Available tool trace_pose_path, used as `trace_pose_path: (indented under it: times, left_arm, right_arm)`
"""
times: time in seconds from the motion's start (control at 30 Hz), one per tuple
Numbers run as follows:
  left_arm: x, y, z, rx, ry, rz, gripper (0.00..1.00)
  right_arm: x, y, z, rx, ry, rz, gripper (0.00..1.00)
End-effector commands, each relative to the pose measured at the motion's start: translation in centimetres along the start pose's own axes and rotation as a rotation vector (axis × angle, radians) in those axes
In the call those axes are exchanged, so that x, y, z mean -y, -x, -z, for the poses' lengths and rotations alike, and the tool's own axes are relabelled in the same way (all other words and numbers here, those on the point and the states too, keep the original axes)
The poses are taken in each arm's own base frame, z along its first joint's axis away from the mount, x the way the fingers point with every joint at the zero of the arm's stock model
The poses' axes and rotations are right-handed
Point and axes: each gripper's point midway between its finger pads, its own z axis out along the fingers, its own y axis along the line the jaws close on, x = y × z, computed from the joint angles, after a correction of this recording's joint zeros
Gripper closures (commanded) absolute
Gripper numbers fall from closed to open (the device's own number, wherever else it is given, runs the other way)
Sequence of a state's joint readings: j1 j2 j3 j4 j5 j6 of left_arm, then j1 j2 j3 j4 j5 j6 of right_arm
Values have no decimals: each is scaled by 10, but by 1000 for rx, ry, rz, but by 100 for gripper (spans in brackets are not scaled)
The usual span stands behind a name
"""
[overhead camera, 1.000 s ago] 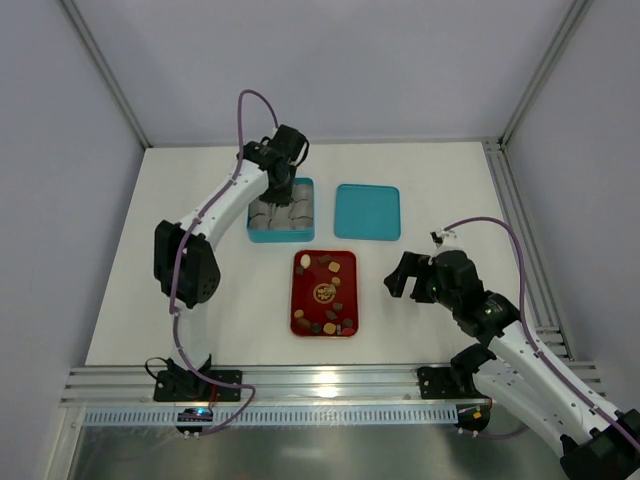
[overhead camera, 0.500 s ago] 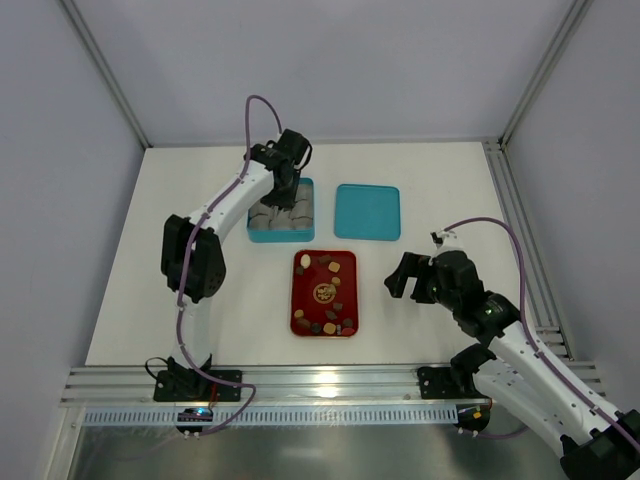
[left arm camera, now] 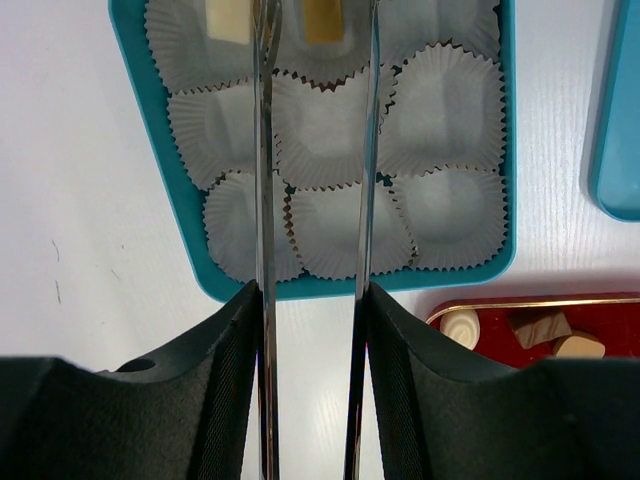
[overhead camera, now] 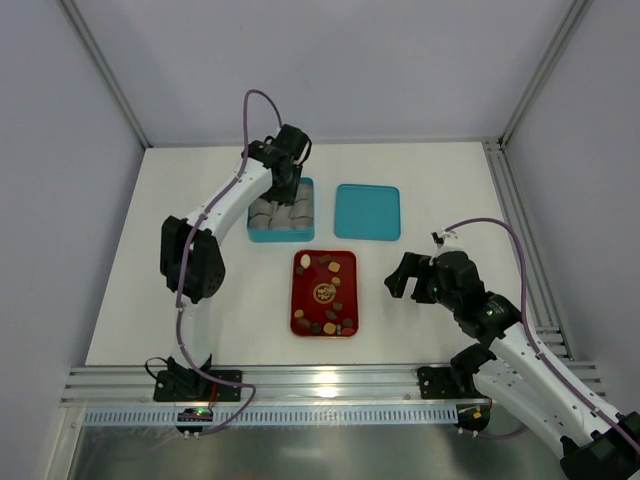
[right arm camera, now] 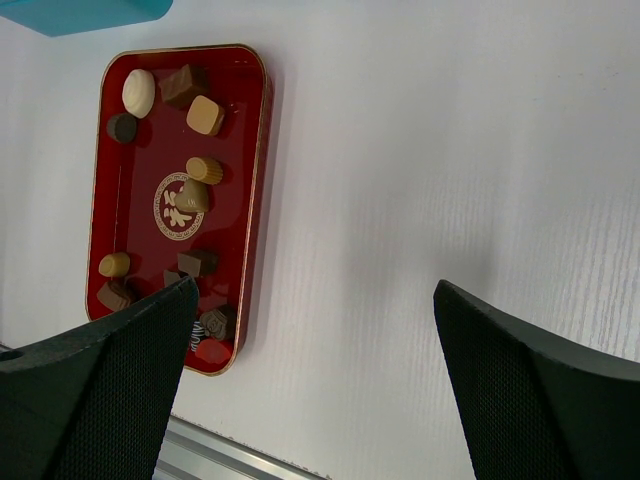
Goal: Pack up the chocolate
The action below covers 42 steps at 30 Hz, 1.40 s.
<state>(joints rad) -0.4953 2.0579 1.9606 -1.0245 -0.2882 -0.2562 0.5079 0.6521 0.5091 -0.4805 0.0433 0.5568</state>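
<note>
Left gripper [overhead camera: 285, 188] parted wider, nothing between its tips, right gripper [right arm camera: 315, 290] spread

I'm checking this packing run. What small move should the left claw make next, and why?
Probably lift the left claw clear of the teal box and head for the red tray. Its fingers stand apart, gripping nothing. A cream piece and a tan piece sit in far cups, the other paper cups look empty, and chocolates wait in the tray.
</note>
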Motion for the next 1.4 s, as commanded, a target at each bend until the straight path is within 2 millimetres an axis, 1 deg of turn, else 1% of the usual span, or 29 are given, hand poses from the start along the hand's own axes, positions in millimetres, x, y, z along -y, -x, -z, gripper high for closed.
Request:
trace_pose_path:
  times: [0.0,0.1,0.17,0.2,0.23,0.3,0.33,0.37,0.4,0.43,0.47,0.5,0.53,0.57,0.6,0.63,0.67,0.7,0.73,0.77,0.8,0.83,0.87,0.9,0.97,1.07,1.13,1.17,1.37]
  left_arm:
    - [-12,31,45,132,-18,30,56]
    - [-11,33,58,143,-41,33,57]
    - [-6,29,64,138,-72,34,57]
    - [-7,29,75,154,-85,39,57]
    - [-5,24,76,144,-92,35,57]
    - [2,18,87,151,-119,33,57]
    - [2,12,96,156,-131,32,57]
    - [3,6,101,154,-137,34,57]
    - [11,0,106,154,-151,21,57]
    - [12,-9,116,163,-166,19,57]
    - [15,-15,120,161,-174,14,57]
    - [18,-28,121,141,-178,10,56]
    - [25,-35,134,156,-202,-5,56]
    - [28,-42,139,157,-207,-14,56]
    - [31,-55,137,133,-202,-17,56]
    - [38,-65,142,130,-204,-44,56]
    - [37,-71,152,145,-211,-39,56]
    - [39,-85,148,118,-204,-48,56]
    - [45,-92,153,119,-218,-44,56]
    - [45,-98,160,130,-228,-38,56]
    - [47,-109,158,113,-229,-45,56]
    - [51,-114,160,108,-243,-36,56]
    - [57,-121,167,116,-263,-53,56]
    - [59,-129,165,101,-261,-62,56]
    - [67,-142,169,87,-277,-75,55]
    - [74,-154,169,71,-285,-71,55]
    - [74,-162,166,63,-271,-73,55]
    - [71,-166,162,55,-247,-61,55]
    - [63,-181,153,25,-201,-40,55]
  right_arm:
    - [-7,13,4,42,18,-8,0]
    - [-8,14,4,44,21,-6,0]
    - [-9,15,3,48,24,-9,0]
    - [-9,15,3,47,23,-8,0]
    - [-9,15,3,47,25,-6,0]
    - [-10,15,2,46,24,-8,0]
    - [-10,16,3,50,27,-8,0]
    - [-10,15,2,45,25,-7,0]
    - [-10,15,2,47,27,-8,0]
    - [-10,14,2,45,25,-9,0]
    - [-10,15,2,46,26,-8,0]
    - [-10,14,2,45,27,-9,0]
    - [-9,14,2,47,25,-9,0]
    - [-9,14,2,47,27,-9,0]
    - [-8,13,1,44,25,-9,0]
    - [-9,13,2,47,28,-12,0]
    - [-9,14,3,49,30,-13,0]
    - [-9,13,2,49,30,-16,0]
    - [-8,12,2,47,28,-15,0]
    - [-8,11,3,47,31,-17,0]
    - [-8,10,2,47,31,-19,0]
    - [-7,10,2,48,30,-21,0]
    - [-7,8,2,45,31,-20,0]
    - [-5,6,1,43,28,-20,0]
    - [-4,4,0,39,24,-23,0]
    - [-3,2,-1,39,24,-24,0]
    - [-2,0,-2,34,24,-27,0]
    - [-2,0,-3,36,27,-29,0]
    - [-2,-2,-5,30,25,-27,0]
